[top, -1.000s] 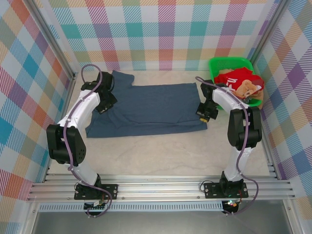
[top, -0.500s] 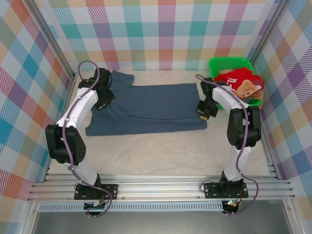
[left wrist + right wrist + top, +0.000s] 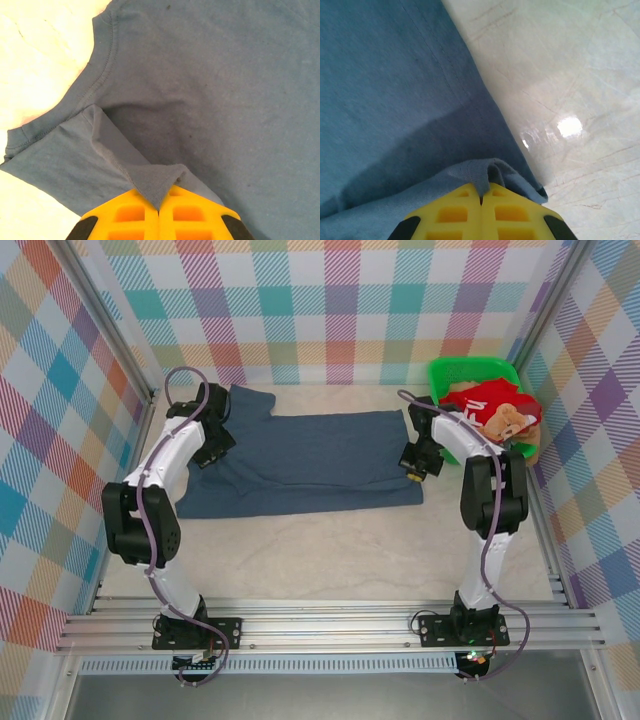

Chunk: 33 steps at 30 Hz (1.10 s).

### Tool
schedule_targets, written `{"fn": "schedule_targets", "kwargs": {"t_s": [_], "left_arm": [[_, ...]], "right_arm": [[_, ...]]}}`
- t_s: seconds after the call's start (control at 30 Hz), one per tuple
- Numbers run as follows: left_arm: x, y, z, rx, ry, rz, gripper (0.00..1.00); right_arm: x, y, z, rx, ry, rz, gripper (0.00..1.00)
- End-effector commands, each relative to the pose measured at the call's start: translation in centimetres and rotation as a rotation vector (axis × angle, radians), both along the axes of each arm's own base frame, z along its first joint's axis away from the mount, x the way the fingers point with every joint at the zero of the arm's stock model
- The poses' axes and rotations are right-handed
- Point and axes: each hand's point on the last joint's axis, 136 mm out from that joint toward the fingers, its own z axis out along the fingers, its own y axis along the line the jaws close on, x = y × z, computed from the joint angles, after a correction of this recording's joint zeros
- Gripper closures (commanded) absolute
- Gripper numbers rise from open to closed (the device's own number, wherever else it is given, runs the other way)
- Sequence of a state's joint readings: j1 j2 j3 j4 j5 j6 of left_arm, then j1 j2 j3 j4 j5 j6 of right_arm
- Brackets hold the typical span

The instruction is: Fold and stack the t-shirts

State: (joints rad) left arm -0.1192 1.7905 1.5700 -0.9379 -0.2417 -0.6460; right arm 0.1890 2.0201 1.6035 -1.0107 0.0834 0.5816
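A slate-blue t-shirt (image 3: 305,460) lies spread across the middle of the table, a sleeve pointing to the far left. My left gripper (image 3: 212,450) is shut on a pinch of its cloth near the left sleeve; the fold rises between the yellow fingers (image 3: 135,215). My right gripper (image 3: 412,462) is shut on the shirt's right hem edge, where the blue cloth (image 3: 410,100) bunches up between the fingers (image 3: 512,215). A red t-shirt (image 3: 485,400) with white lettering sits in the green basket (image 3: 445,368), with tan-orange printed cloth (image 3: 512,422) beside it.
The green basket stands at the far right corner against the plaid wall. Plaid walls close in the table on three sides. Bare pale tabletop (image 3: 320,560) stretches between the shirt and the aluminium rail (image 3: 320,625) at the near edge.
Both grippers have moved slightly away from me, drawing the shirt's near edge with them. The left arm's elbow shifted a little. Both grips stay shut.
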Motion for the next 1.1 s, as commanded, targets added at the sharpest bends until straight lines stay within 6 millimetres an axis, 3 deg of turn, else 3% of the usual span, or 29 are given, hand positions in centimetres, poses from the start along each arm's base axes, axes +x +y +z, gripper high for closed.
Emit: {"fn": "schedule_targets", "kwargs": {"t_s": [0.0,0.17,0.37,0.47,0.67,0.87,0.9,0.93,1.0,1.03,1.07], "left_arm": [[0.8,0.9,-0.3,0.021,0.003,0.012,1.00],[1.6,1.4,-1.1,0.015,0.004,0.032,1.00],[3.2,1.4,-2.7,-0.038,0.013,0.049,1.00],[4.8,1.0,-3.5,-0.076,0.005,0.034,1.00],[9.4,-1.0,-3.9,-0.152,-0.048,-0.058,1.00],[11.0,-1.4,-5.3,-0.160,-0.043,-0.095,0.99],[11.1,-1.3,-5.5,-0.156,-0.039,-0.094,0.97],[11.1,-1.3,-5.7,-0.152,-0.035,-0.093,0.87],[11.1,-1.3,-5.9,-0.151,-0.025,-0.091,0.54],[11.0,-1.2,-5.6,-0.145,-0.024,-0.083,0.45],[10.8,-1.2,-5.2,-0.134,-0.028,-0.082,0.42]], "right_arm": [[0.4,-0.6,-0.1,-0.017,0.012,0.007,1.00],[1.2,-0.6,-0.6,-0.031,0.016,0.006,1.00],[3.4,-0.2,0.2,-0.013,-0.055,0.042,0.67],[4.1,0.0,1.8,-0.008,-0.102,0.059,0.60],[3.4,-0.2,3.4,-0.012,-0.118,0.055,0.59],[1.7,0.6,4.3,0.028,-0.129,0.048,0.59],[1.4,0.9,4.4,0.038,-0.130,0.051,0.59],[1.0,1.1,4.4,0.047,-0.127,0.053,0.60],[0.3,1.7,4.5,0.073,-0.134,0.066,0.61],[0.0,2.0,4.7,0.089,-0.141,0.072,0.62],[-0.3,2.2,4.8,0.097,-0.144,0.075,0.62]]}}
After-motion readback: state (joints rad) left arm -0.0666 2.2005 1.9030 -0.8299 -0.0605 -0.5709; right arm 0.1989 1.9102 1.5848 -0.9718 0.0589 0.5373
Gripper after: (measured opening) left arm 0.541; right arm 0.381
